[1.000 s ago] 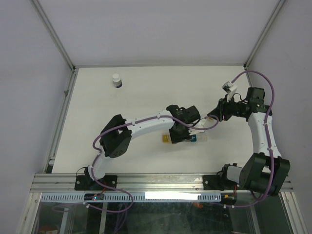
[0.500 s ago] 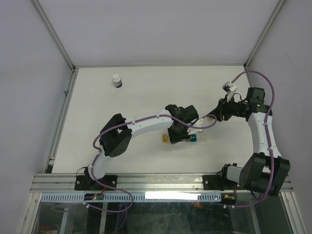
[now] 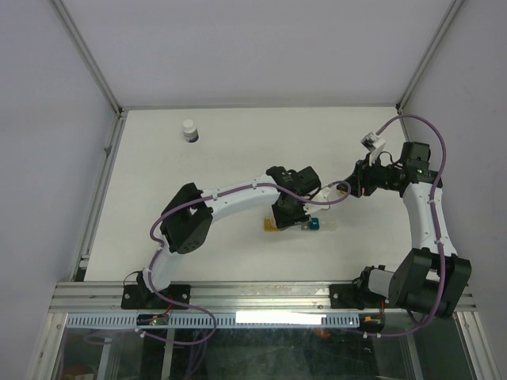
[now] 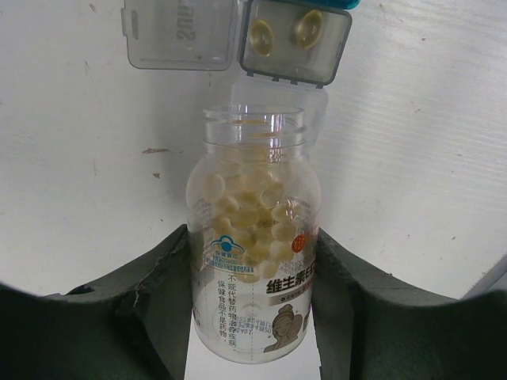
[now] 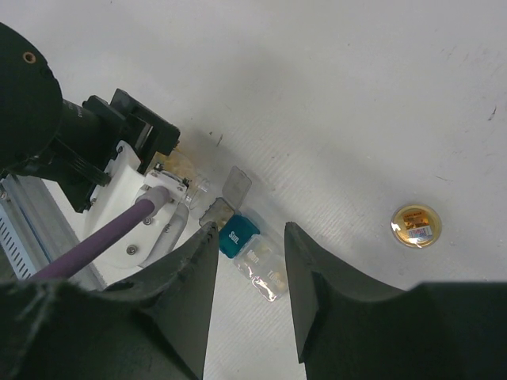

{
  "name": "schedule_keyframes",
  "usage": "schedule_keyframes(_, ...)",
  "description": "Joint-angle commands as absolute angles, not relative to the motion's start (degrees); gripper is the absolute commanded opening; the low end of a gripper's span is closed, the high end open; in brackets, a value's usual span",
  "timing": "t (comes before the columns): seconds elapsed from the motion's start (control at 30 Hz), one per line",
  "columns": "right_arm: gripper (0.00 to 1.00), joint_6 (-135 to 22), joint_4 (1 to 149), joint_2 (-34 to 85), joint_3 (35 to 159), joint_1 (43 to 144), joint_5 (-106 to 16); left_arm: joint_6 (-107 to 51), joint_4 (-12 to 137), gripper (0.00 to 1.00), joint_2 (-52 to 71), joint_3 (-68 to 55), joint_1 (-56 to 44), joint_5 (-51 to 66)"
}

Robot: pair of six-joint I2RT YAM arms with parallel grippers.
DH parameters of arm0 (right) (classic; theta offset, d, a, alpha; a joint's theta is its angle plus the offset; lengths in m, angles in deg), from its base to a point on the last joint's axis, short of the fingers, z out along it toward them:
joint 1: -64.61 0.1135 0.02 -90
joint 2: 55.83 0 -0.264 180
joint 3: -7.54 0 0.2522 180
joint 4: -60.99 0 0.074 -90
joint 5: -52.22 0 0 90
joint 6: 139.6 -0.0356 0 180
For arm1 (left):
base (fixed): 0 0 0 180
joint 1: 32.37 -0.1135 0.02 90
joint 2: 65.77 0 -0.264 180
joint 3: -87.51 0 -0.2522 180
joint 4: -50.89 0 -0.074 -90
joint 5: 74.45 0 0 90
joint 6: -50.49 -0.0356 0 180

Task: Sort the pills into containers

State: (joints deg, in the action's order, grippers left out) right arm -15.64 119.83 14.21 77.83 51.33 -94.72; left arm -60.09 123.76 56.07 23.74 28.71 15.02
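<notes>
My left gripper (image 4: 252, 237) is shut on a clear bottle (image 4: 253, 317) full of pale yellow pills (image 4: 249, 202). The bottle's open mouth points at an open clear compartment (image 4: 333, 47) holding two pills (image 4: 262, 36), its lid (image 4: 178, 36), marked "Sun", flipped back. That compartment adjoins the teal container (image 5: 238, 234), which joins a clear section (image 5: 265, 265). My right gripper (image 5: 250, 229) hangs open and empty above and to the right of the teal container. From above, the yellow container (image 3: 270, 226) sits just left of my left gripper (image 3: 289, 214), and the teal container (image 3: 314, 225) just right of it.
A white bottle with a dark band (image 3: 189, 129) stands at the far left of the table. A small round gold cap (image 5: 415, 226) lies to the right of the pill box. The left arm's wrist and purple cable (image 5: 119, 229) crowd the box's left side.
My left arm has drawn slightly back with the bottle, baring more of the teal container. The right arm has not moved.
</notes>
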Motion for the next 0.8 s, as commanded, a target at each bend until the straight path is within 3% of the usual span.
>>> schedule_keyframes(0.0, 0.42, -15.5, 119.2, 13.6, 78.8, 50.8, -96.6, -60.4, 122.2, 0.0, 53.0, 23.9, 28.9, 14.1)
schedule_keyframes(0.33, 0.42, -13.8, 119.7, 13.5, 78.3, 50.8, -96.9, -60.8, 110.6, 0.0, 44.1, 15.3, 29.6, 11.2)
schedule_keyframes(0.77, 0.42, -8.9, 119.7, 10.1, 76.9, 50.8, -99.3, -57.3, 65.1, 0.0, 19.0, -21.6, 31.2, 1.5)
